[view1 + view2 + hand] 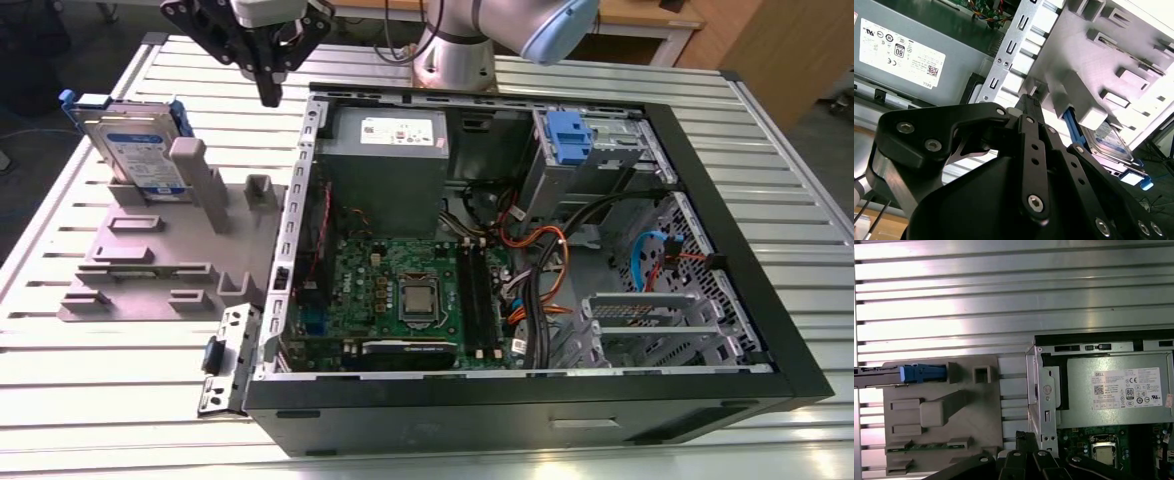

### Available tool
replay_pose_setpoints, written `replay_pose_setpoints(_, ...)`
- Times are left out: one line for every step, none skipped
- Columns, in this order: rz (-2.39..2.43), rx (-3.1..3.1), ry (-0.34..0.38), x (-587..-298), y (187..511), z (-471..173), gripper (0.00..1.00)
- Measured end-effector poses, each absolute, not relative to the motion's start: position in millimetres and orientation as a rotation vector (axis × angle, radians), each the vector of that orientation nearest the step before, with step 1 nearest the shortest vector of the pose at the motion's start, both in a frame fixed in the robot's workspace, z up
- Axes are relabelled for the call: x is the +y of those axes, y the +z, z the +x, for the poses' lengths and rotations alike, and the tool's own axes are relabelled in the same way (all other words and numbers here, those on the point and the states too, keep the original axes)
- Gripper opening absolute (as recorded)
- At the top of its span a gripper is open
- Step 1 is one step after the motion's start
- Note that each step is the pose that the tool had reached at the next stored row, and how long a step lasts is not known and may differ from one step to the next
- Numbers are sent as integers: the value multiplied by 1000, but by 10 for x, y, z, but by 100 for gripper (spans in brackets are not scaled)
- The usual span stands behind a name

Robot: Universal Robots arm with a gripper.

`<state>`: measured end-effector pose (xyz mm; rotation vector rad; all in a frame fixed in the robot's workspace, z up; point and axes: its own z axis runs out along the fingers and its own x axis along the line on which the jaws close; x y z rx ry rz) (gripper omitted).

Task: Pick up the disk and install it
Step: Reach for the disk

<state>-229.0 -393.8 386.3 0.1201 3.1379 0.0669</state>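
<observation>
The disk, a silver drive with a white-and-blue label in a blue carrier, stands upright on edge in a grey holder on the table, at the exterior view's left of the open computer case. In the first wrist view the disk is seen edge-on; in the second wrist view the disk leans in the holder's slot. My gripper hangs above the table between the holder and the case's rear corner, apart from the disk. Its black fingers are shut with nothing held.
Inside the case sit the grey power supply, the motherboard, cables, and a drive bay holding a blue carrier. The holder has several upright posts. The arm's base stands behind the case. Ribbed metal table lies all round.
</observation>
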Motion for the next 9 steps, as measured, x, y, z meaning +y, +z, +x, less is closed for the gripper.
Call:
replay_pose_setpoints(120, 3138, 67, -3938, 3863, -2295, 11)
replay_pose_setpoints(120, 3138, 67, -3938, 3864, -2300, 11)
replay_pose_setpoints(120, 3138, 67, -3938, 3863, -2305, 11)
replay_pose_setpoints(120, 3138, 67, -3938, 3863, -2311, 11)
replay_pose_setpoints(120, 3138, 67, -3938, 3863, -2317, 11)
replay_pose_setpoints(120, 3138, 67, -3938, 3863, -2323, 11)
replay_pose_setpoints(120, 3138, 67, -3938, 3863, -2329, 11)
replay_pose_setpoints(120, 3138, 67, -3938, 3862, -2335, 11)
replay_pose_setpoints(120, 3138, 67, -3939, 3862, -2340, 11)
